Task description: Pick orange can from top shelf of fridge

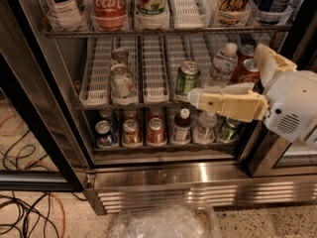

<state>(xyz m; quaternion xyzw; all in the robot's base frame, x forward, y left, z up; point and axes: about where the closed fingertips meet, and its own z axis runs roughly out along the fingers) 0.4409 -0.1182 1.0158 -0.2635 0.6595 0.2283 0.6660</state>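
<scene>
The orange can [232,0] stands on the top shelf [168,31] of the fridge [198,181], toward the right; it is tan-orange with dark cursive lettering and its top is cut off by the picture's edge. My gripper [196,97] reaches in from the right on a cream and white arm. It sits in front of the middle rack, next to a green can [187,78], well below the orange can. It holds nothing that I can see.
A red Coca-Cola can [108,1] and other drinks share the top shelf. A water bottle [223,63] and silver cans [121,81] stand on the middle rack. Cables [25,217] lie on the floor at left; a clear plastic bag [163,223] lies below.
</scene>
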